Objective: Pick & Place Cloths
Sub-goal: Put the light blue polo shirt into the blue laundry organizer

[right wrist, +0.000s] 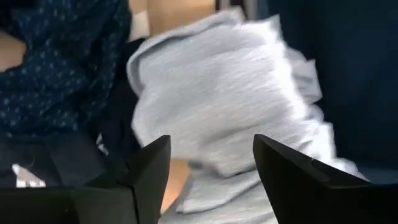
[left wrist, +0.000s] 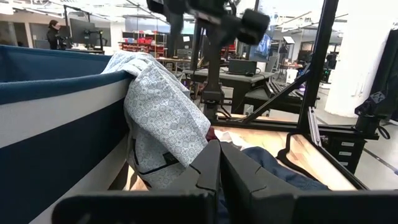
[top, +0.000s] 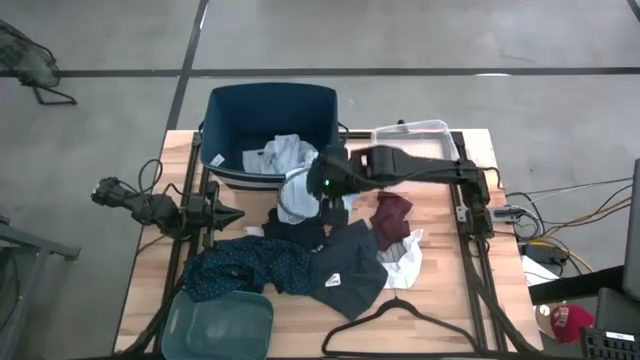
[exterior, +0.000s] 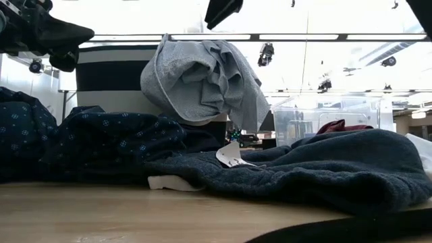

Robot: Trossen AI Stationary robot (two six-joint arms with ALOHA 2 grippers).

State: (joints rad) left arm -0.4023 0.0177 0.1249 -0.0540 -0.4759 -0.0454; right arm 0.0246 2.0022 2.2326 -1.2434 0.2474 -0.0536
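A light blue-grey shirt (top: pixel 287 170) lies draped over the near rim of the navy tub (top: pixel 262 112). Part of it is inside, and the rest hangs down the outer wall (exterior: pixel 202 81) toward the table. My right gripper (right wrist: pixel 211 165) hovers open just above the shirt (right wrist: pixel 230 106), with nothing between its fingers. My left gripper (left wrist: pixel 217 177) is shut and empty at the table's left, level, pointing right across the table. On the table lie a navy patterned cloth (top: pixel 245 268), a dark blue-grey cloth (top: pixel 345 265), a black piece (top: pixel 300 228), a maroon piece (top: pixel 393 215) and a white piece (top: pixel 405 262).
A clear plastic tub (top: pixel 415 135) stands at the back right beside the navy one. A teal tub (top: pixel 220 325) sits at the near left corner. A thin black hanger (top: pixel 397 304) lies at the near edge. The cloth pile fills the table's middle.
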